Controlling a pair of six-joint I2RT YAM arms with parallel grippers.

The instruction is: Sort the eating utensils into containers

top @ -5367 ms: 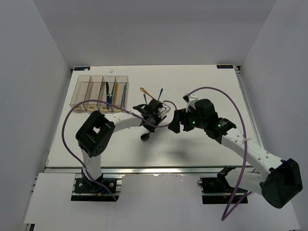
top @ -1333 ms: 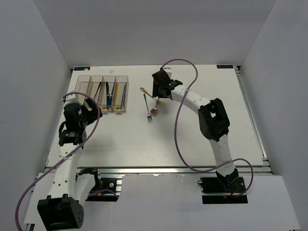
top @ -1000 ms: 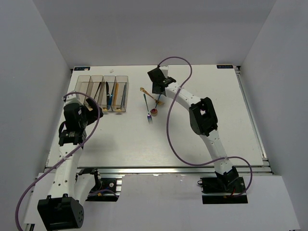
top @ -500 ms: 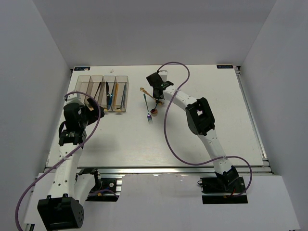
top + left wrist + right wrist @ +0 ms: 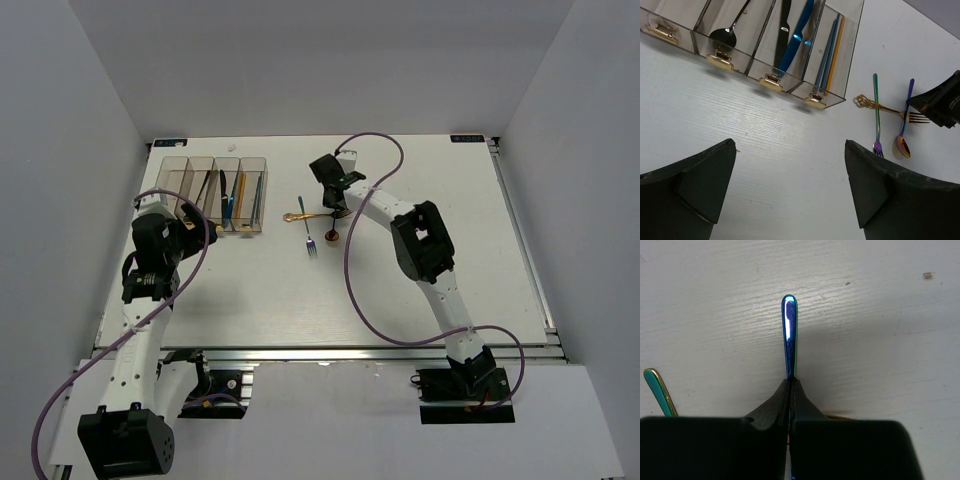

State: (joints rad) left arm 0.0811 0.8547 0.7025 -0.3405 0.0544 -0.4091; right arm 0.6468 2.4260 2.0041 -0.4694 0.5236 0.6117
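Observation:
My right gripper [image 5: 790, 382] is shut on the slim blue handle of a spoon [image 5: 789, 335] lying on the white table; its copper bowl [image 5: 332, 237] points toward the arms. The top view shows this gripper [image 5: 335, 197] at mid-table. Left of it lie a gold fork [image 5: 300, 215] and a green fork [image 5: 307, 225]. The containers [image 5: 167, 190] stand at the far left in a row, holding a black spoon [image 5: 725, 32], black and blue knives [image 5: 792, 42] and chopsticks [image 5: 832, 50]. My left gripper [image 5: 790, 190] hovers open and empty near them.
White walls close in the table on the left, back and right. The right arm's purple cable [image 5: 375, 145] loops above the far middle. The table's near edge runs along a metal rail [image 5: 320, 352].
The right gripper has closed onto the spoon's handle. The spoon has shifted slightly right, and the gold fork has swung round to lie left-right. The left arm has risen, moved left and opened its gripper.

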